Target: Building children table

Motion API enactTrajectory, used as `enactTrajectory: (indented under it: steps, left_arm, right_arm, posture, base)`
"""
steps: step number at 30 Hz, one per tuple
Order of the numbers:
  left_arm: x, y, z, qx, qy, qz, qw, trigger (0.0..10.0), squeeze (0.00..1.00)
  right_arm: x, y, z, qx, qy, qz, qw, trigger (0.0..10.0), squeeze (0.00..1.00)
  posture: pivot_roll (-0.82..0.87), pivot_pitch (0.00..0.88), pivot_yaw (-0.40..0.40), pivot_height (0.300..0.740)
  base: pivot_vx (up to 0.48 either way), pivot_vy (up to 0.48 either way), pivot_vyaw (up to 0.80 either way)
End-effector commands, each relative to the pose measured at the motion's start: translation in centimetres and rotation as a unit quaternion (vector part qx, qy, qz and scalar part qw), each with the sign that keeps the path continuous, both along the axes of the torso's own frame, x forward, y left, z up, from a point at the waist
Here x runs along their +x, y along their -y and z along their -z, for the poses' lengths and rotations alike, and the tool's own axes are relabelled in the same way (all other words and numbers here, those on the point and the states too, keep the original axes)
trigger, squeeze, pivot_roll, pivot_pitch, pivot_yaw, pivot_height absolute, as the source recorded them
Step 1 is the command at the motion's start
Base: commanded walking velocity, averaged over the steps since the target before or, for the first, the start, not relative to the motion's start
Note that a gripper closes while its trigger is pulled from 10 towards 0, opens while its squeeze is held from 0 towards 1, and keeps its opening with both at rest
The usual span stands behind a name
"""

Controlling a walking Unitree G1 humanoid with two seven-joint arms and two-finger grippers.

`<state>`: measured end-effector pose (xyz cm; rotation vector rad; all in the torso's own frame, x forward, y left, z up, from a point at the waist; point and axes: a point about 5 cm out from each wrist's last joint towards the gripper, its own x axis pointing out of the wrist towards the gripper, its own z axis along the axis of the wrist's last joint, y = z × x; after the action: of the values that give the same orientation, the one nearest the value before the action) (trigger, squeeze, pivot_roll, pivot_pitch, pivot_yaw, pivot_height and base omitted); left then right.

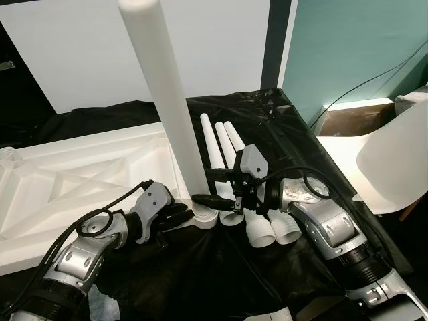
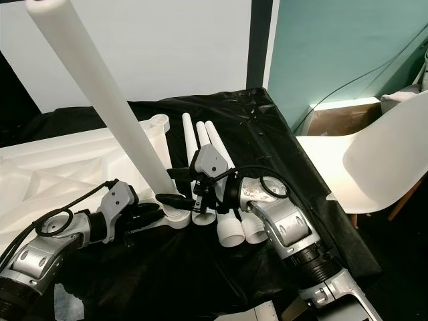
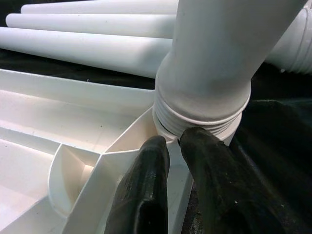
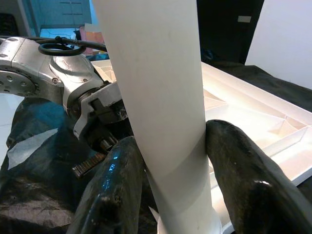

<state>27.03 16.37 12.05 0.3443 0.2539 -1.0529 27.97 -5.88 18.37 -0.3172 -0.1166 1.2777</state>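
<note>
White plastic children's tabletop (image 1: 73,177): lies upside down on the black plastic sheet (image 1: 221,274), ribbed underside up so its corner sockets can take legs.

Long white plastic table leg (image 1: 170,100): stands nearly upright in the near corner socket (image 1: 204,215), threaded end down, apparently being screwed home.

Right hand (image 4: 170,185): its two black fingers clasp the leg low on the shaft, one on each side, likely to steady or turn it.

Left hand (image 3: 173,146): fingers narrow, almost together, tips pressed at the socket rim just below the leg's threads, probably bracing the tabletop against twisting.

Three spare white legs (image 1: 231,154): lie side by side on the sheet beside the right hand, ribbed ends toward the robot, within reach for the remaining corners.

White moulded chair (image 1: 394,160): stands apart on the right.
</note>
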Motion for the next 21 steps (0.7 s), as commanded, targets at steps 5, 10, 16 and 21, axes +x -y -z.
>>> enactTrajectory:
  steps: [5,10,16,21]
  left_arm:
    - [-0.2,-0.2,0.1,0.005,-0.008,0.012,1.000,10.0,0.00]
    - [-1.4,-0.1,0.1,0.004,-0.043,0.057,0.997,10.0,0.00]
    - [-2.1,-0.1,0.8,0.028,-0.067,0.083,0.994,10.0,0.00]
    - [-2.0,-0.4,2.3,0.087,-0.082,0.082,0.989,10.0,0.00]
  right_arm:
    - [0.2,1.0,3.1,-0.045,-0.116,0.050,0.991,10.0,0.00]
    - [0.7,0.6,2.5,-0.004,-0.151,0.068,0.986,10.0,0.00]
    - [1.0,0.5,2.1,0.014,-0.151,0.074,0.986,10.0,0.00]
    - [1.4,0.8,1.5,0.019,-0.138,0.081,0.987,10.0,0.00]
  posture:
    - [0.03,0.000,0.039,0.740]
    - [0.03,0.000,0.044,0.740]
    - [0.04,0.000,0.045,0.740]
    - [0.04,0.000,0.041,0.740]
  base:
    - [0.000,0.000,0.00]
    - [0.000,0.000,0.00]
    - [0.000,0.000,0.00]
    - [0.000,0.000,0.00]
